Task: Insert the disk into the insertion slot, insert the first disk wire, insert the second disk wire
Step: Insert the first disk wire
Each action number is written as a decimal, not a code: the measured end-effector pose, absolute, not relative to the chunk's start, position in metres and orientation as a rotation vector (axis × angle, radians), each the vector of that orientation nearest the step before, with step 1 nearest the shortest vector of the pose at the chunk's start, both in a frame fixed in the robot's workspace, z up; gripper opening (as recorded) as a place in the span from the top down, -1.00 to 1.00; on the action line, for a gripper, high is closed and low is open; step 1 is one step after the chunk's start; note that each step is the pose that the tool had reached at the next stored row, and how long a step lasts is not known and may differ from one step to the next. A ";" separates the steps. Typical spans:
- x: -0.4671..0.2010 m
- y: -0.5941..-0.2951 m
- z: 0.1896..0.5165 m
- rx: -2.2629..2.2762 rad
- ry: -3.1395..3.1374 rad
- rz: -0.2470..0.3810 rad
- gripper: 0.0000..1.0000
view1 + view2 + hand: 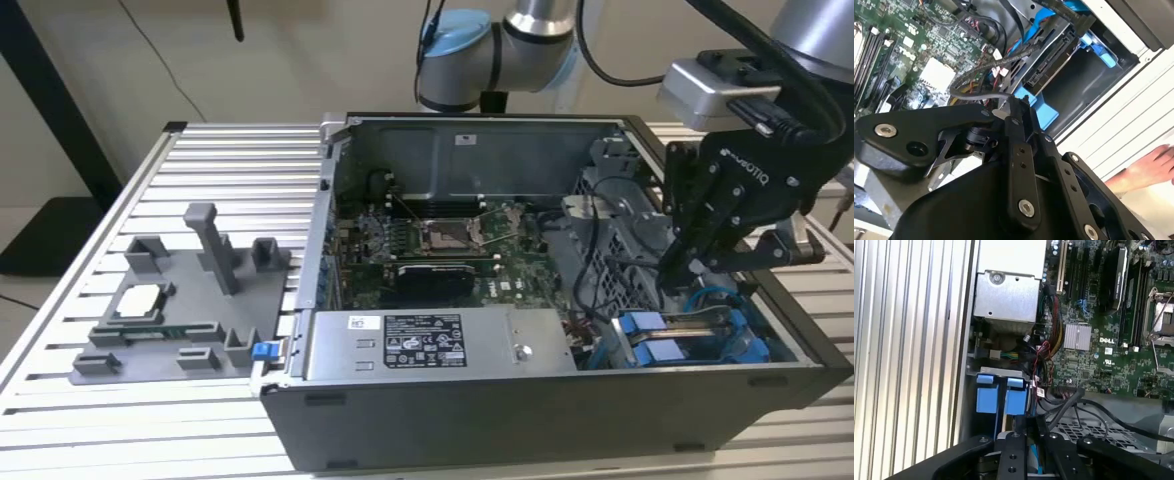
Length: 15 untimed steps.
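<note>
Soft, even light brightens the ribbed table (227, 160), while the case (534, 420) interior lies shadowed.

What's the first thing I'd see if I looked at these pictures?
Probably the big open computer case in the middle of the ribbed table, its green circuit board showing inside. Next, the black end effector reaching down into the case at the exterior view's right, just above bright blue plastic pieces. In the second wrist view, a person's hand rests beside the case.
</note>
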<state>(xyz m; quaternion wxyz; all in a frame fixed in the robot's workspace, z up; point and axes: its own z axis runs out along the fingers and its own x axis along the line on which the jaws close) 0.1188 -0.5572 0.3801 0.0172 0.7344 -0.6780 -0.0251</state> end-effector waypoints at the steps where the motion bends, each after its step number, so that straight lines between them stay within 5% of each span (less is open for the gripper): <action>1: 0.119 -0.558 0.380 2.279 -2.104 -0.086 1.00; 15: 0.125 -0.570 0.374 2.237 -2.066 -0.171 1.00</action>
